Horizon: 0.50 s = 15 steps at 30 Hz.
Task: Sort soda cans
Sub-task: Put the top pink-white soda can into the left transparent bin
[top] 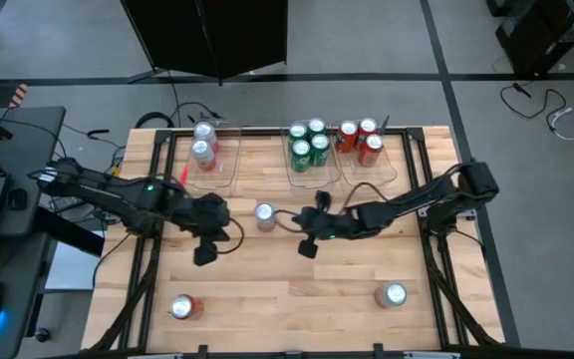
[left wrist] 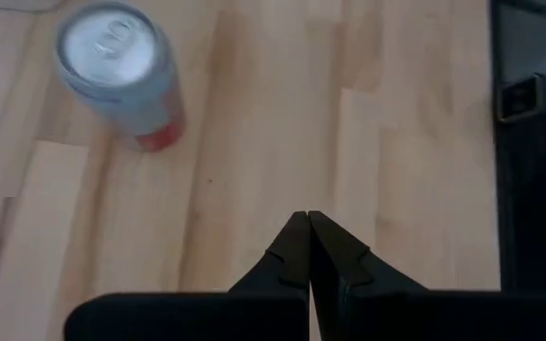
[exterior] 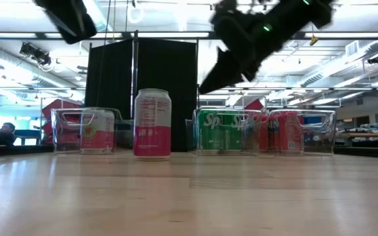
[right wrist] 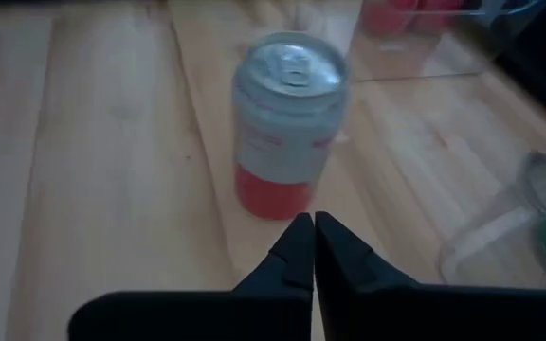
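Note:
A silver-white can with a red lower band [top: 264,215] [right wrist: 287,123] [exterior: 151,123] stands upright mid-table. My right gripper [top: 307,247] [right wrist: 313,220] hovers shut just to its near right, clear of it. My left gripper [top: 203,255] [left wrist: 308,220] is shut above bare wood to the can's near left. Two more cans stand near the table's near edge, one on the left [top: 183,307] [left wrist: 119,71] and one on the right [top: 392,295]. Along the far edge, one clear bin holds two silver-white cans [top: 204,142], one green cans [top: 307,145] and one three red cans [top: 359,140].
The three clear bins [exterior: 84,131] [exterior: 225,131] [exterior: 300,131] stand side by side at the far edge. Bare wood lies between the loose cans. A dark frame rail [top: 436,249] runs along the table's right side, and cables and a laptop lie off the left side.

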{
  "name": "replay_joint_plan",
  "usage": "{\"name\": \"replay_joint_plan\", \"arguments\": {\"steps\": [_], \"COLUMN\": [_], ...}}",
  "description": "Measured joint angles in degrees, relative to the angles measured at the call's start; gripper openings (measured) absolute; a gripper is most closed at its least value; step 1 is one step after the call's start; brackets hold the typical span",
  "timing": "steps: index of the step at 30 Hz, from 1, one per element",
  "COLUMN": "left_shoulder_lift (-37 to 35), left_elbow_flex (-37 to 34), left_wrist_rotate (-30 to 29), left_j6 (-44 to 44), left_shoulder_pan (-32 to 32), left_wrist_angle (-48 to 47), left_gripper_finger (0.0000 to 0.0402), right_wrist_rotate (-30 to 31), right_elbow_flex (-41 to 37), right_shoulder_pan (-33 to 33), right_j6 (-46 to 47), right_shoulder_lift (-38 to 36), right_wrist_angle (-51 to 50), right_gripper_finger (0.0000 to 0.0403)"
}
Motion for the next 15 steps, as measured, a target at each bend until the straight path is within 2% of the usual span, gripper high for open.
{"name": "replay_joint_plan", "arguments": {"steps": [7, 15], "left_shoulder_lift": [10.1, 21.8], "left_elbow_flex": [12.4, 28.8], "left_wrist_rotate": [-1.1, -0.5], "left_j6": [1.6, -1.5], "left_shoulder_pan": [5.9, 13.1], "left_wrist_angle": [-8.5, -21.4], "left_gripper_finger": [0.0, 0.0017], "right_wrist_rotate": [1.3, 1.4], "right_elbow_flex": [-13.4, -16.1], "right_shoulder_pan": [0.0, -0.6], "right_j6": [-4.0, -8.4], "right_shoulder_lift": [-5.4, -7.1], "right_wrist_angle": [17.7, 21.7], "right_gripper_finger": [0.0001, 0.0008]}}
